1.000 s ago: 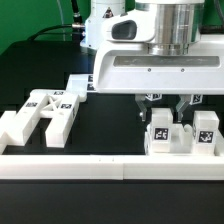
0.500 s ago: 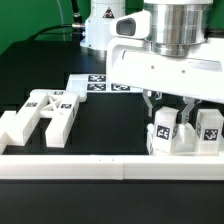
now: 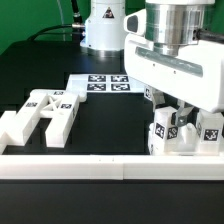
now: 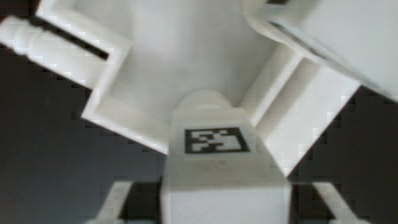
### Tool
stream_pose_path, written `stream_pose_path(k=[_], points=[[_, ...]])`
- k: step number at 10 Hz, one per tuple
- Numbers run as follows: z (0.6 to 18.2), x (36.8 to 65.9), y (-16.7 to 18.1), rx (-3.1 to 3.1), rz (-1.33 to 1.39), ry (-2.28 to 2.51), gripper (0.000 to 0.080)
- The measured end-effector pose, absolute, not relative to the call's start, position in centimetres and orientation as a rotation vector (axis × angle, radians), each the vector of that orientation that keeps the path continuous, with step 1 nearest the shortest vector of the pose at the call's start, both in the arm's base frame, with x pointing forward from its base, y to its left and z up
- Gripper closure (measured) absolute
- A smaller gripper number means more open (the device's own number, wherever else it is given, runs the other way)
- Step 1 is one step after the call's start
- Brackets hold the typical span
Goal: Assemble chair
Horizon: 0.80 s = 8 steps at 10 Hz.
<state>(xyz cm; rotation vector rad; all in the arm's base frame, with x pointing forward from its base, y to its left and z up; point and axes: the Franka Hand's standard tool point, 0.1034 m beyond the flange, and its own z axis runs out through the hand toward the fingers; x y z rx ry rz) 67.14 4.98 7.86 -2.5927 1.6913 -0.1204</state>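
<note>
Two clusters of white chair pieces share the black bench [image 3: 110, 130], well apart. We see the left parts [image 3: 45, 112] at the exterior view's left: chunky bars lying flat and touching, meeting in an H-like shape, with tags on top. The right parts [image 3: 190, 148] stand at that view's right, just behind the rail [image 3: 80, 166] that runs along the near edge. They show two upright blocks side by side, each with a tag facing the camera. The gripper [image 3: 172, 112] hangs straight down over them, jaws drawn close and pinching the first block [image 3: 167, 128] from either side — the second block [image 3: 211, 130] stands free just beside it. In the wrist view a tagged white part [image 4: 214, 115] fills most of the picture, with dark bench showing around it; we cannot tell which block it is. The marker board [image 3: 100, 82] lies flat farther back — between the two clusters, near the arm's base [image 3: 105, 25].
</note>
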Motion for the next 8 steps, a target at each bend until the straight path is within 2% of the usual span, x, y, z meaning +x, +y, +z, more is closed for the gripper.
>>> stream_pose_path(k=[3,4,5,6,7,8], points=[[7.86,67.14,4.95,-2.519,-0.115,1.789,0.0505],[7.83,67.13,4.99,-2.545,-0.115,1.753,0.0431],[7.82,67.13,4.96,-2.575,-0.115,1.710,0.0431],[7.84,67.17,4.78,-2.649,-0.119,1.599,0.0250],[7.87,67.21,4.65,-2.714,-0.123,1.493,0.0170],[7.89,67.24,4.58,-2.802,-0.127,1.331,0.0156]])
